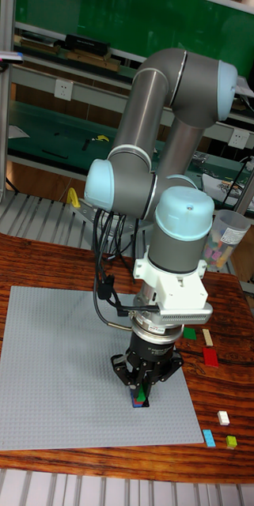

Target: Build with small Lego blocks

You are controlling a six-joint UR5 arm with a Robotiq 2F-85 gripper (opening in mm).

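Grey baseplate (55, 371) lies on wooden table (229, 316), shelving (39, 87) behind.

Camera placement: one fixed view.
It faces me from the front, raised, angled down at my table (221, 316) and baseplate (55, 371), moderately near.

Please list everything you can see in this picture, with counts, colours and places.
baseplate: one, grey, flat on the wooden table.
small stack of bricks: one, blue, green and red showing, on the baseplate under the gripper.
loose bricks: six, right of the baseplate; green, cream, red, white, light blue, lime.
plastic cup: one, clear, holding coloured pieces, at the table's far right.
arm: one, grey with pale blue caps.
gripper: one, black, fingers around the stack.
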